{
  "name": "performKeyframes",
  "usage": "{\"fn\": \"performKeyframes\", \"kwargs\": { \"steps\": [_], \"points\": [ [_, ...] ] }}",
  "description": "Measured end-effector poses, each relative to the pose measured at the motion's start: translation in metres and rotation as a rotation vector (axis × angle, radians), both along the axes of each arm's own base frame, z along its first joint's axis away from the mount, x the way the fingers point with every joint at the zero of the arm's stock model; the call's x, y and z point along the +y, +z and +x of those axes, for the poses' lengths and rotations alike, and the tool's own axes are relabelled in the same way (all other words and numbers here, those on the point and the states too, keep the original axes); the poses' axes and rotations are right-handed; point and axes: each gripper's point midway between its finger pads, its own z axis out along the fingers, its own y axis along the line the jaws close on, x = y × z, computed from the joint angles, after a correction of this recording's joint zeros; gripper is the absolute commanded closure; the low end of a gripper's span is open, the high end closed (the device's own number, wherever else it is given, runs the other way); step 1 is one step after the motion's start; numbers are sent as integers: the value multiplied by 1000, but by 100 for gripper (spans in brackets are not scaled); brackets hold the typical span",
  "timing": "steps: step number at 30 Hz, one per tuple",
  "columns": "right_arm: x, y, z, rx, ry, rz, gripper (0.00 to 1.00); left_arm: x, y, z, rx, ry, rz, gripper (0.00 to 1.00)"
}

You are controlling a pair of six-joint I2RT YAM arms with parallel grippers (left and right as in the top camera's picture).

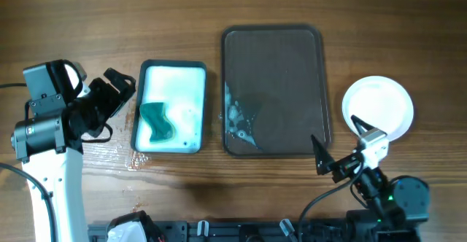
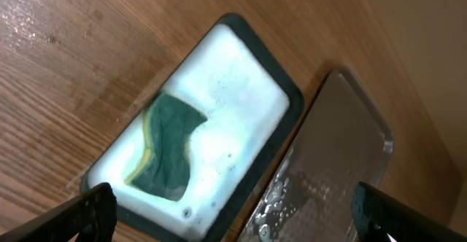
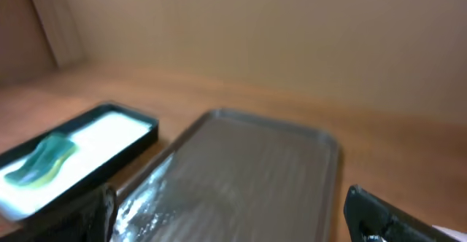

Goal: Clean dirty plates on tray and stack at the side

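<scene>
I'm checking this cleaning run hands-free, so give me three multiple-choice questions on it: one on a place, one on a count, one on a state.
1. Where does the green sponge lie?
A. on bare wood
B. in the white basin
C. on a hook

2. How many plates lie on the tray?
A. none
B. one
C. three

3. The left gripper is:
A. shut on a cloth
B. shut on a cup
C. open and empty

Answers:
1 B: the sponge sits in the foamy basin.
2 A: the tray holds only suds, and the plates sit beside it on its right.
3 C: its fingers stand apart with nothing between them.
</scene>
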Motion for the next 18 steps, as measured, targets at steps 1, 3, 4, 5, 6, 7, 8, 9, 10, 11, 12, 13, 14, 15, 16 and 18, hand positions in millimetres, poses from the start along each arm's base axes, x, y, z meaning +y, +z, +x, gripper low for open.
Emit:
{"fn": "performKeyframes", "kwargs": {
  "steps": [1, 3, 4, 5, 6, 7, 8, 9, 10, 11, 12, 13, 14, 15, 16, 18],
  "points": [
    [0, -12, 5, -8, -2, 1, 0, 0, 0, 0, 0, 0, 0, 0],
    [0, -20, 15, -69, -4, 4, 0, 0, 0, 0, -1, 0, 0, 0],
    [0, -25, 18, -102, -5, 4, 0, 0, 0, 0, 0, 0, 0, 0],
    [0, -29, 20, -118, -6, 5, 0, 0, 0, 0, 1, 0, 0, 0],
    [0, -34, 21, -111, -6, 4, 0, 0, 0, 0, 0, 0, 0, 0],
    [0, -35, 21, -111, -6, 4, 0, 0, 0, 0, 0, 0, 0, 0],
    [0, -34, 21, -114, -6, 2, 0, 0, 0, 0, 0, 0, 0, 0],
    [0, -34, 21, -114, -6, 1, 0, 0, 0, 0, 0, 0, 0, 0],
    [0, -34, 21, -114, -6, 1, 0, 0, 0, 0, 0, 0, 0, 0],
    [0, -34, 21, -114, -6, 1, 0, 0, 0, 0, 0, 0, 0, 0],
    [0, -34, 21, -114, -6, 1, 0, 0, 0, 0, 0, 0, 0, 0],
    [0, -34, 21, -114, -6, 1, 0, 0, 0, 0, 0, 0, 0, 0],
    [0, -34, 21, -115, -5, -2, 0, 0, 0, 0, 0, 0, 0, 0],
    [0, -34, 21, -115, -5, -2, 0, 0, 0, 0, 0, 0, 0, 0],
    [0, -34, 21, -115, -5, -2, 0, 0, 0, 0, 0, 0, 0, 0],
    [0, -34, 21, -115, -5, -2, 0, 0, 0, 0, 0, -1, 0, 0]
  ]
}}
